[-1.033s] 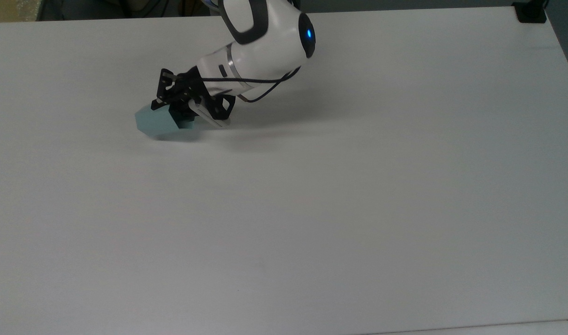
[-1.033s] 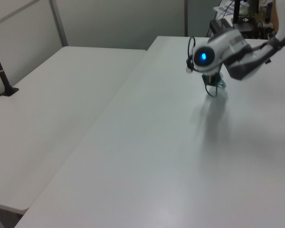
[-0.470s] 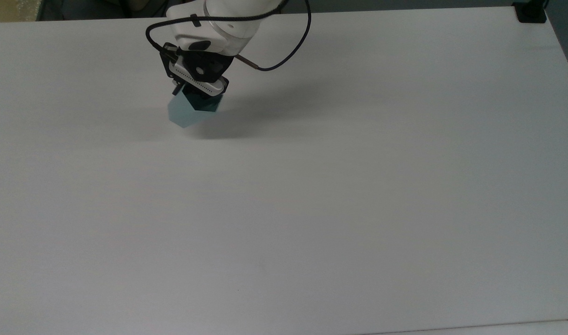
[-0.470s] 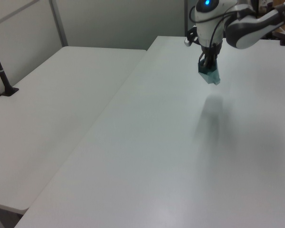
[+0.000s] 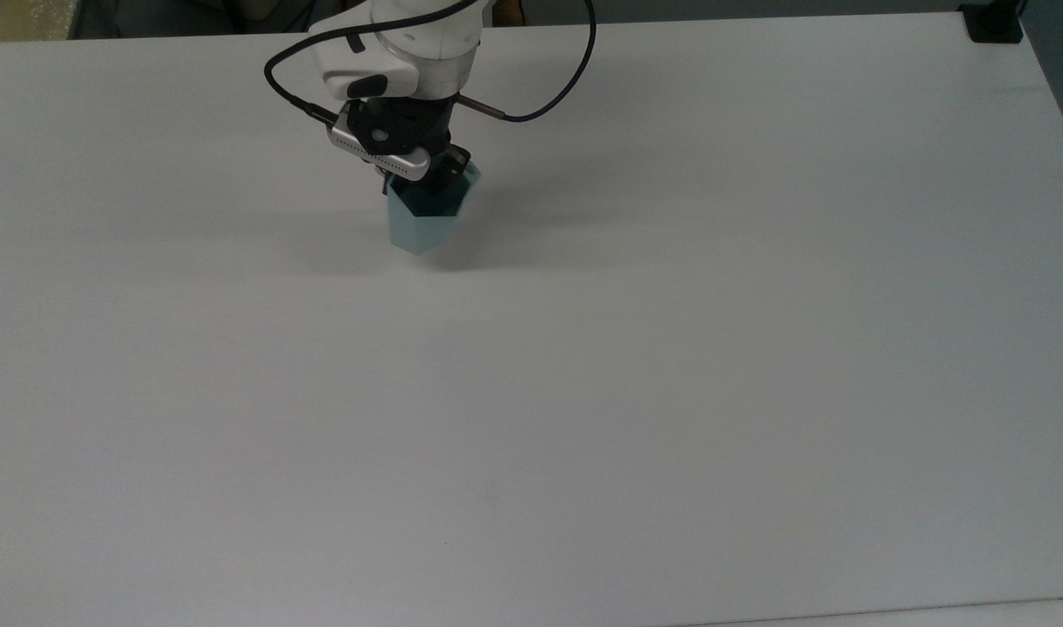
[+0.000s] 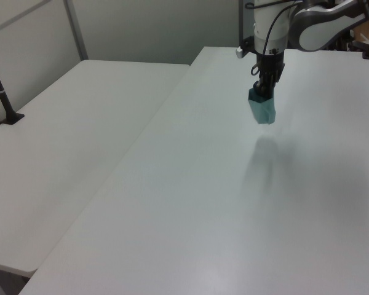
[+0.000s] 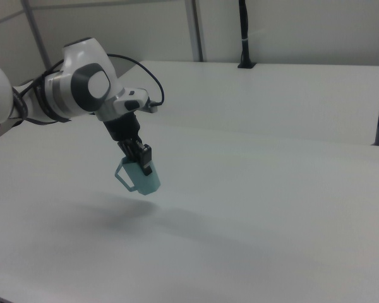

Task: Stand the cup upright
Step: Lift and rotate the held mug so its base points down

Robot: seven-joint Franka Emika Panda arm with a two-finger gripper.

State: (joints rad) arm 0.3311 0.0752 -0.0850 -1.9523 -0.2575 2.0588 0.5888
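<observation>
The pale teal faceted cup [image 5: 421,219] [image 6: 262,109] [image 7: 145,180] hangs in the air above the white table [image 5: 583,392], mouth up and narrow base down, close to upright. My gripper [image 5: 435,183] [image 6: 263,91] [image 7: 142,163] points down and is shut on the cup's rim, its black fingers partly inside the mouth. In the right view the loop handle [image 7: 122,177] sticks out to the right view's left, and the cup's shadow lies on the table below it.
A black cable [image 5: 548,96] loops off the wrist. A second white table [image 6: 67,141] stands beside this one with a seam between them. A black clamp [image 5: 992,22] sits at the table's far right corner in the top view.
The cup has gone from being held on its side above the table to hanging mouth-up in the gripper. The wrist has turned downward, lifted, and shifted to the top view's right.
</observation>
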